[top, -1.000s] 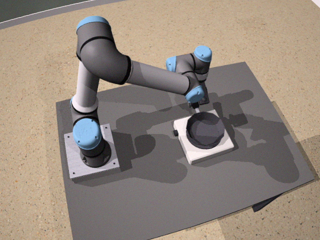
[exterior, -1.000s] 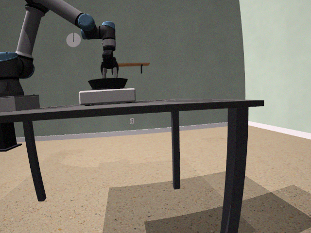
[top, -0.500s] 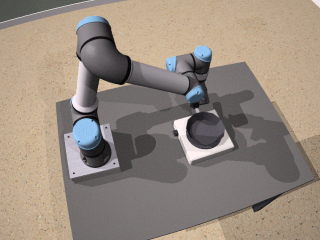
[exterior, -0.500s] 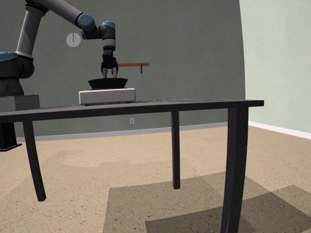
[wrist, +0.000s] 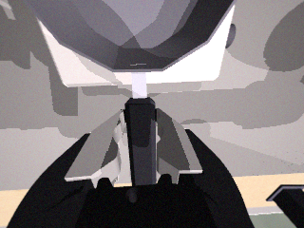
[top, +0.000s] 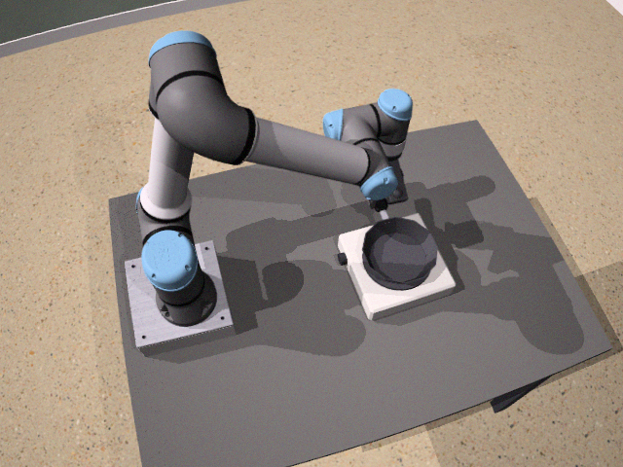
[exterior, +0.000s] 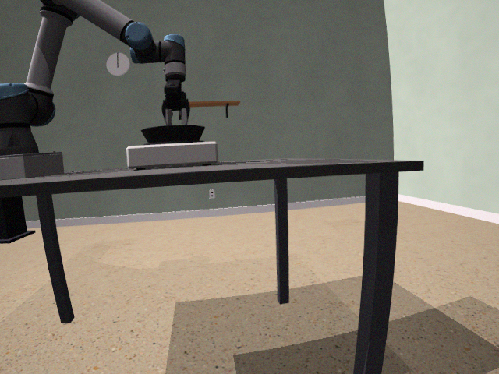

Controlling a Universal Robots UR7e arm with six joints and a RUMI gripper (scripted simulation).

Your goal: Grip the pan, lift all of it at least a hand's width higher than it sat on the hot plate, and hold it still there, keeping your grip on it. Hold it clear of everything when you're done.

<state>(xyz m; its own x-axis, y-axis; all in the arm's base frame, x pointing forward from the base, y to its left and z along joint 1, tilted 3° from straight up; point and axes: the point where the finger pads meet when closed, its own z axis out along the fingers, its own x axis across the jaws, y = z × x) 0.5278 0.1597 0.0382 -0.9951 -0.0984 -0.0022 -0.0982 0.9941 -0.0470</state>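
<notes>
A dark pan (top: 398,252) sits on the white hot plate on the grey table. It also shows in the exterior view (exterior: 172,133) and at the top of the wrist view (wrist: 133,28). Its dark handle (wrist: 141,142) points back toward the arm, joined to the bowl by a pale neck (wrist: 139,85). My gripper (wrist: 141,109) is shut on the pan's handle, with one finger pressed on each side. In the top view the gripper (top: 381,204) is just behind the pan, mostly hidden by the wrist. From the side the gripper (exterior: 175,116) hangs straight down to the pan's rim.
The hot plate has a small dark knob (top: 342,259) on its left side. The arm's base stands on a metal mount (top: 175,296) at the table's left. A wooden wall shelf (exterior: 214,104) and a round wall clock (exterior: 117,64) are on the back wall.
</notes>
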